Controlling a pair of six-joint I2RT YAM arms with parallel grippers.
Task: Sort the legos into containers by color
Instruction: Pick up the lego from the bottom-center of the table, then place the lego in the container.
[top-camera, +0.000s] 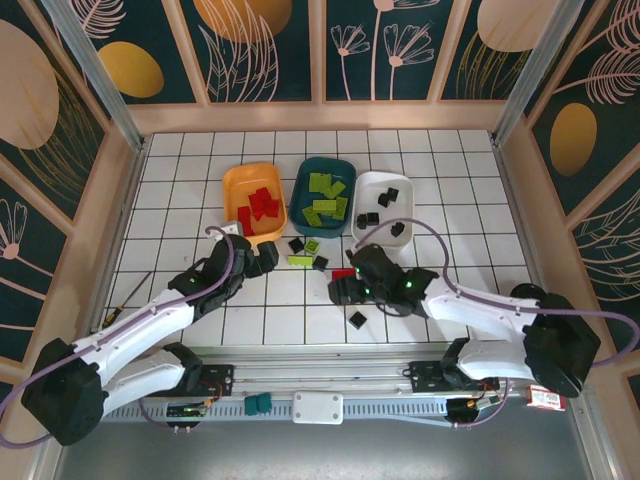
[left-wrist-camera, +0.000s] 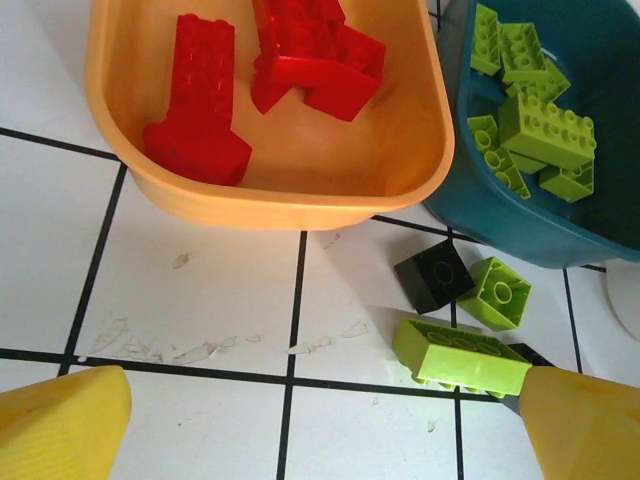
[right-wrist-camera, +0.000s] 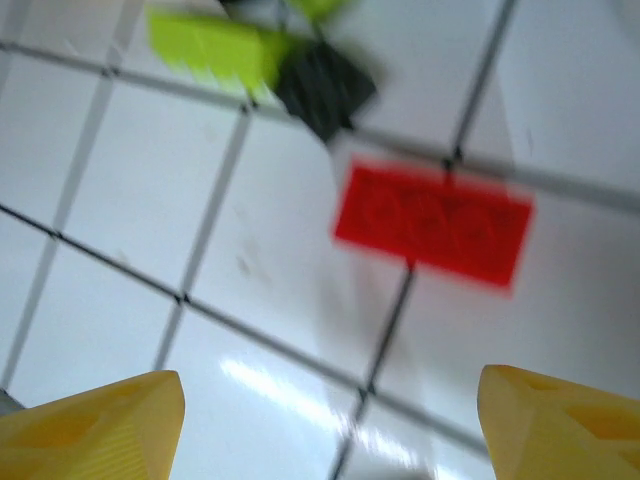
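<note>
The orange tub (top-camera: 237, 190) holds red legos (left-wrist-camera: 200, 95). Lime legos (left-wrist-camera: 530, 125) fill the dark teal tub (top-camera: 305, 182), and black ones lie in the white tub (top-camera: 372, 185). Loose on the tiles in front are a black brick (left-wrist-camera: 433, 275), a small lime brick (left-wrist-camera: 495, 293), a long lime brick (left-wrist-camera: 460, 357), a flat red brick (right-wrist-camera: 432, 222) and a lone black brick (top-camera: 357, 320). My left gripper (left-wrist-camera: 320, 430) is open over bare tile, its right finger (left-wrist-camera: 590, 420) beside the long lime brick. My right gripper (right-wrist-camera: 330, 425) is open just short of the red brick; that view is blurred.
Raised wooden walls enclose the tiled table (top-camera: 470, 250). A thin tool (top-camera: 130, 297) lies at the left edge. Two teal blocks (top-camera: 258, 404), a white rounded box (top-camera: 318, 407) and a red-and-white tag (top-camera: 545, 400) sit on the near rail.
</note>
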